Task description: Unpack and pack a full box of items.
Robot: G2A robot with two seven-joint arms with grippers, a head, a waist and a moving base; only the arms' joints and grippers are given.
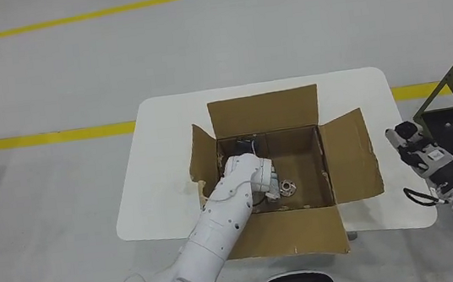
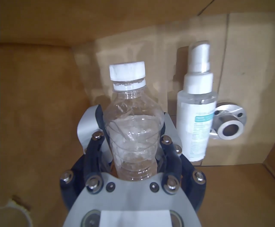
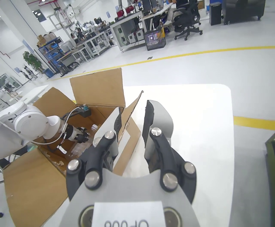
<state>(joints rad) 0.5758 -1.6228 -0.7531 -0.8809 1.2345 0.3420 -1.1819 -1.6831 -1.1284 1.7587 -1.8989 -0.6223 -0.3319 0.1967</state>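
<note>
Clamped in the left gripper inside the box, the thin, dented bottle may buckle and slip, or knock the spray and flange just beside the jaws, with a box wall close beyond; the right gripper hangs over the table, jaws apart, empty.

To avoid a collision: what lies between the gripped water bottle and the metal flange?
The left wrist view shows a spray bottle between the water bottle and the flange, partly covering the flange.
</note>
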